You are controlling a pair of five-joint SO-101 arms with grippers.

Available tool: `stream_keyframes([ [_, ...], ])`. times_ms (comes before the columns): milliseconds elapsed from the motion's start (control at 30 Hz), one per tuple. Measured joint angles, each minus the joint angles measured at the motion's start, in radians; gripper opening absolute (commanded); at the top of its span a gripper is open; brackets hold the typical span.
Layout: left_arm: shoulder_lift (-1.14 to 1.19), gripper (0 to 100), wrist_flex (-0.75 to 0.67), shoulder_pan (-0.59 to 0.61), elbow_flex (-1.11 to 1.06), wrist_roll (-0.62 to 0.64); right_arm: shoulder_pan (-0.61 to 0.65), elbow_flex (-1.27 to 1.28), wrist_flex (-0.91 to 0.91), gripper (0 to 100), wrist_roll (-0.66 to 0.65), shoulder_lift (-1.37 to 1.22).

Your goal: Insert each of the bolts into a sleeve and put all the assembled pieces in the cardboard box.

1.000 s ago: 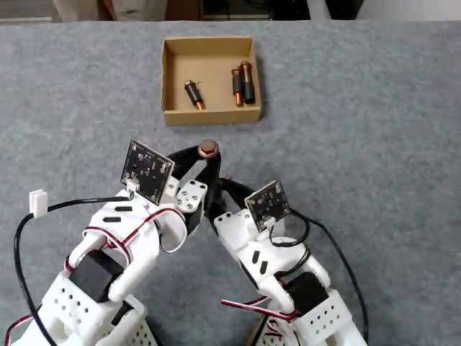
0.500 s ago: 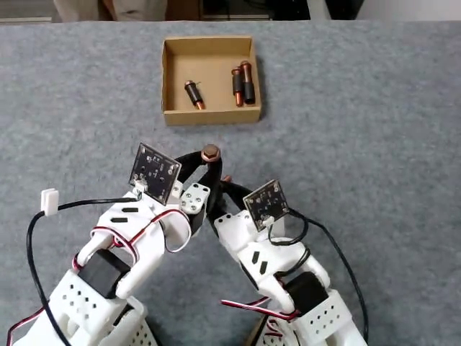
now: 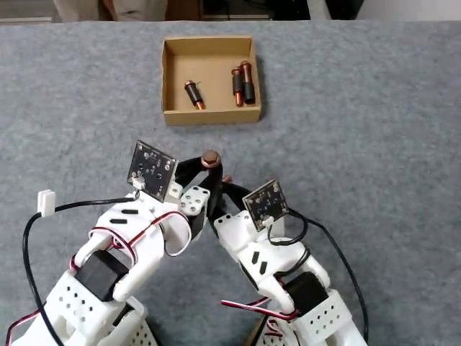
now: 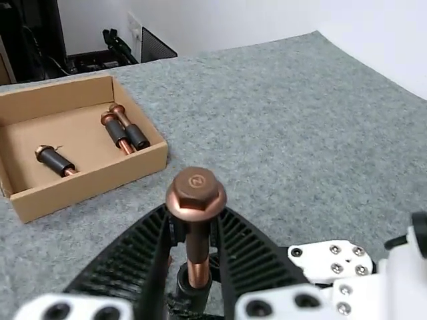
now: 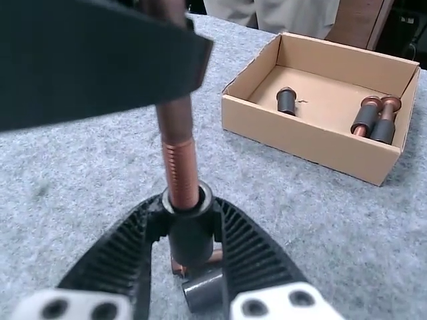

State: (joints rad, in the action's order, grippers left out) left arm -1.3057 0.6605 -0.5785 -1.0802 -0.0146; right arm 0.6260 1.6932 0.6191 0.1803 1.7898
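Desk point(image 3: 382, 115): grey felt-like cover. Both arms come up from the near edge, one on each side of the middle, and meet a little inward of it.

Cardboard box point(image 3: 209, 116): open top, standing toward the far edge, left of the middle, well apart from both grippers.

Left gripper point(image 4: 193, 230): narrowed onto the shank of a copper bolt point(image 4: 195, 195). The bolt is held upright, hex head on top and above the fingers, threaded end pointing down. From the high view this gripper point(image 3: 204, 170) is between the box and the near edge.

Right gripper point(image 5: 189, 208): clamped on a dark sleeve point(image 5: 191, 239), which is held upright with its open mouth up. It is directly below the left gripper. The threaded end of the bolt point(image 5: 180, 157) stands in the mouth of the sleeve. How deep it goes cannot be told.

Inside the box: three assembled pieces lying flat on the floor. One point(image 3: 194, 94) is alone near the left wall. The other two point(image 3: 243, 84) are side by side and touching, against the right wall.

On the desk under the right gripper: a second sleeve point(image 5: 202, 290) on its side, with a copper end point(image 5: 197, 261) just beside it, mostly hidden.
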Motion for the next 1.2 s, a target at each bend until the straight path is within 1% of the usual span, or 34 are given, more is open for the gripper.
stream_keyframes([
  [400, 0.0, 2, 0.0, -0.002, 0.002, -0.002, 0.0, 0.0, 0.0, 0.2, 0.0, 0.0],
  [633, 0.0, 2, 0.0, -0.003, 0.002, -0.071, 0.0, 0.0, 0.0, 0.2, 0.0, 0.0],
  [1000, 0.0, 2, 0.0, -0.003, -0.012, -0.074, 0.0, 0.0, 0.0, 0.2, 0.0, 0.0],
  [1133, 0.0, 10, 0.0, -0.003, -0.012, -0.074, 0.0, 0.0, 0.0, 0.2, 0.0, 0.0],
  [1200, 0.0, 11, 0.0, -0.003, -0.012, -0.074, 0.0, 0.0, 0.0, 0.2, 0.0, 0.0],
])
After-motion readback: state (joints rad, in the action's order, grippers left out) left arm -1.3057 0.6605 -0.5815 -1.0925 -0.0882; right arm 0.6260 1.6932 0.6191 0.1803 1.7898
